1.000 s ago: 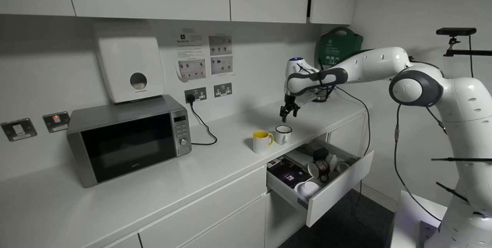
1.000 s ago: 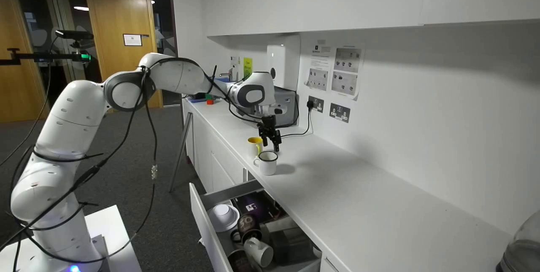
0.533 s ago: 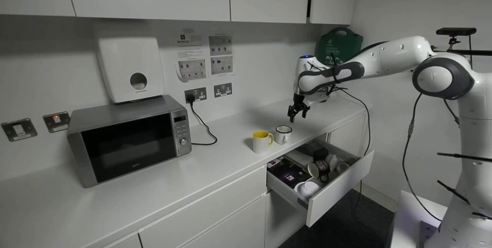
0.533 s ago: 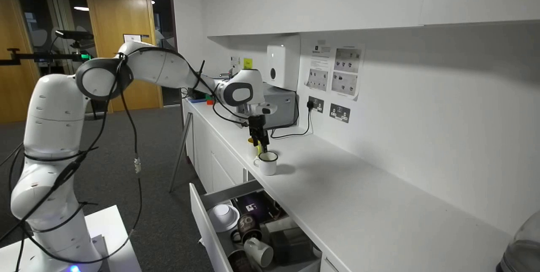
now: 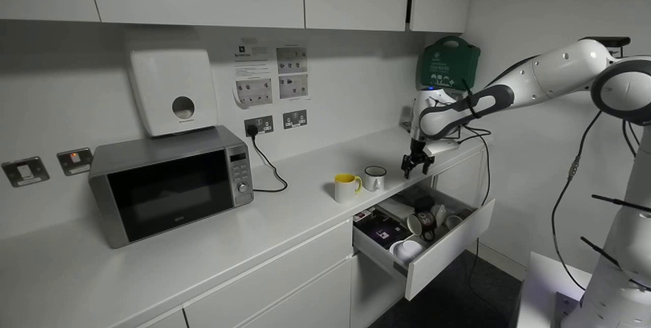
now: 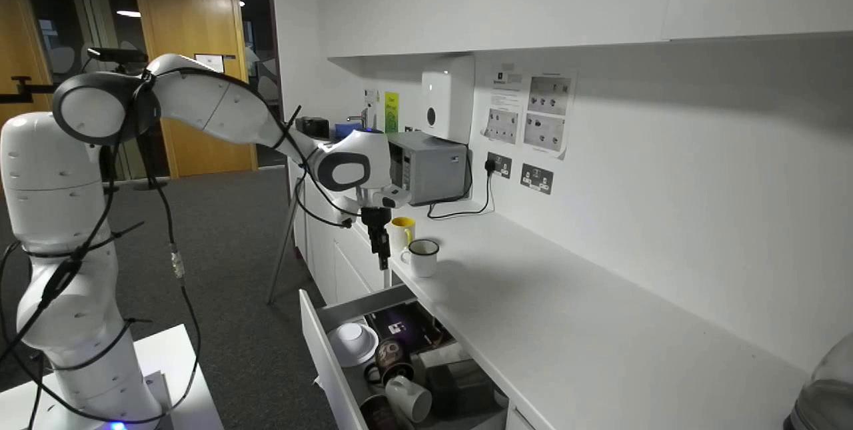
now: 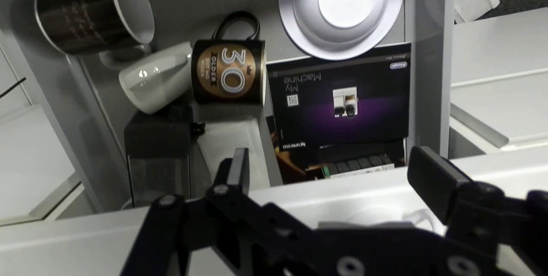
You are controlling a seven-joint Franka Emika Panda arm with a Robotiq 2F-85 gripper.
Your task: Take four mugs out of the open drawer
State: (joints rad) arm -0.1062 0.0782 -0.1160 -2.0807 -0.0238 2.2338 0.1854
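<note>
Near the drawer (image 5: 450,251), the gripper (image 5: 416,171) hangs spread, empty, presumably for another grasp; at its eight o'clock in an exterior view, the yellow-lined mug (image 5: 346,190) and black-rimmed mug (image 5: 373,181) stand on the counter (image 5: 290,216), likely two done. Inside, at the wrist view's eleven, the "30 OLDER" mug (image 7: 229,72) lies sideways; at two, the NESPRESSO booklet (image 7: 340,100), "My Machine"

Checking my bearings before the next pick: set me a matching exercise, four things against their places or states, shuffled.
1. Yellow-handled mug
2. Mug marked 30
3. Black-rimmed mug
4. Pincer

A. On its side in the drawer
B. Open, holding nothing
C. Upright on the counter, farther from the microwave
D. Upright on the counter, nearer the microwave

Pairs: 1-D; 2-A; 3-C; 4-B
</note>
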